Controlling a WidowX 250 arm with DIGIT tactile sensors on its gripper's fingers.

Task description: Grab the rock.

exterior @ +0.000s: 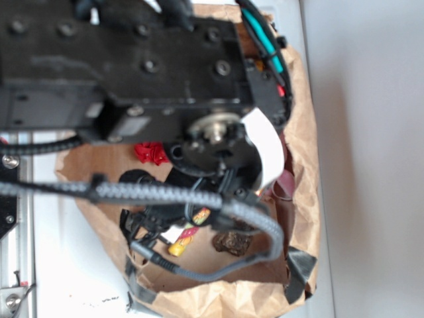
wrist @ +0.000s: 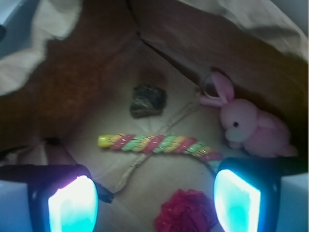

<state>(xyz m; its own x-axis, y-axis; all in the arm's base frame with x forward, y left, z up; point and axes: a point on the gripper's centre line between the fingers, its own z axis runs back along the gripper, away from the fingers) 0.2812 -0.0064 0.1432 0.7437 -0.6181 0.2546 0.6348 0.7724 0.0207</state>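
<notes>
The rock is a small dark, rough lump on the floor of a brown paper bag, far ahead of my gripper. It also shows in the exterior view, the rock lying to the right of the striped cane. My gripper is open, its two glowing pads wide apart with nothing held between them. In the exterior view the gripper hangs inside the bag, mostly hidden by the arm.
A striped rope cane lies across the bag floor between gripper and rock. A red ruffled ball sits close by the right pad. A pink plush bunny lies at the right wall. Paper walls enclose the space.
</notes>
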